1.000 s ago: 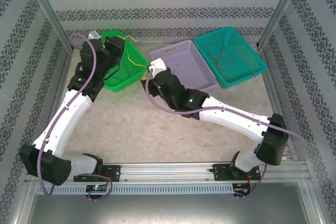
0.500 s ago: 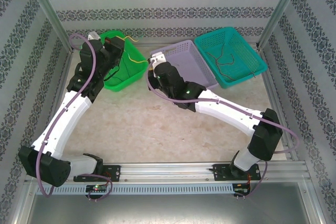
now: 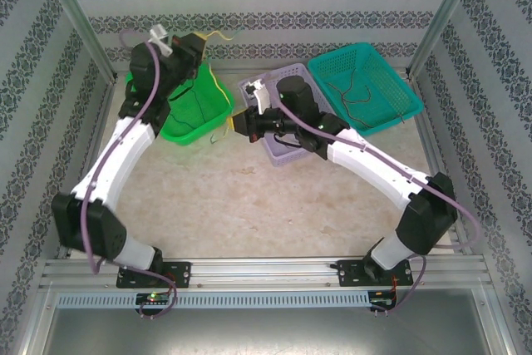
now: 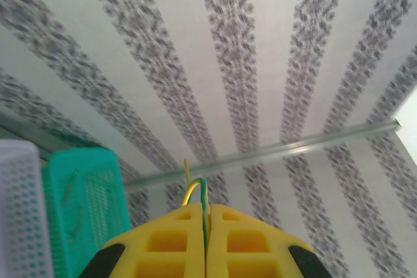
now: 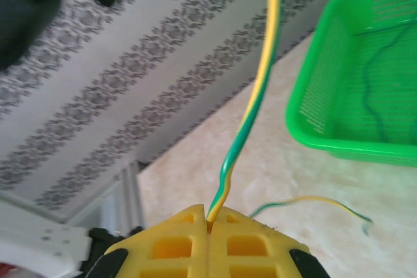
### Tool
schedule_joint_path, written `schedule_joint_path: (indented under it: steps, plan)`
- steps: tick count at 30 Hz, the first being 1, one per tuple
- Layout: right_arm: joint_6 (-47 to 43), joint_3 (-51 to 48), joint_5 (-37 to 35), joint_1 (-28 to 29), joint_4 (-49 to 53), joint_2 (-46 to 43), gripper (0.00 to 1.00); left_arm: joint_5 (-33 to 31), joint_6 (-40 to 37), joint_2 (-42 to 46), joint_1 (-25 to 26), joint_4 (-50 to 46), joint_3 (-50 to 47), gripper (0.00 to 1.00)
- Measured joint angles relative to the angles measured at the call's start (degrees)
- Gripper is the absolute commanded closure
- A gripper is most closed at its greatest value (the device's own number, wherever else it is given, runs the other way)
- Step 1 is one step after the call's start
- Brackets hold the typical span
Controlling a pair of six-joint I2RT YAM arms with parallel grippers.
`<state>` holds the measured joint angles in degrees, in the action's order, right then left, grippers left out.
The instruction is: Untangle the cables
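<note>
**One thin yellow-green cable pinched by both tools beside the green basket**

Top view: the left tool [image 3: 199, 44] is raised above the green basket [image 3: 187, 114], near the worktop's [image 3: 249, 197] far-left corner. The right tool [image 3: 235, 122] sits lower, just beside that basket's right edge. The cable [image 3: 220, 91] runs between them. A purple basket [image 3: 283, 154] lies partly under the right arm. A teal basket [image 3: 370, 85] at the far-right corner holds dark cables [image 3: 353, 96]. All three baskets are perforated plastic.

Left wrist: the yellow moulded fingers [image 4: 169, 239] are pressed flat together on the cable [image 4: 195, 187]. Its short end curls out above them.

Right wrist: the right tool [image 5: 210, 216] is likewise clamped on the cable [image 5: 257, 96], which rises fairly straight from it. A loose end [image 5: 313, 201], also yellow-green, hangs above the marbled worktop; I cannot tell whether it belongs to the same cable. A dark green cable [image 5: 374, 89] lies in the green basket.

Handling, as I judge it: the cable is very light, limp and smooth-jacketed. It could slide through a pinch or snag on the basket mesh. Best to take hold near an end and pull gently.
</note>
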<state>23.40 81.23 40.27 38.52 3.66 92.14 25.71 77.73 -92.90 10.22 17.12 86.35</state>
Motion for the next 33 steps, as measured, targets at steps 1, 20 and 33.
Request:
schedule_joint_path:
  steps: [1, 20, 33]
  plan:
    - [1.3, 0.3, 1.9, -0.7, -1.2, 0.9, 1.00, 2.1, 1.4, -2.3, 0.0, 2.1, 1.3, 1.00]
    - [14.5, 3.2, 16.8, -3.2, -14.1, 8.2, 1.00, 15.3, 20.8, -13.5, 0.0, 28.9, 6.5, 1.00]
    - [15.3, 3.9, 18.1, -4.3, -14.0, 8.7, 1.00, 14.1, 27.8, -17.0, 0.0, 38.3, 6.5, 1.00]
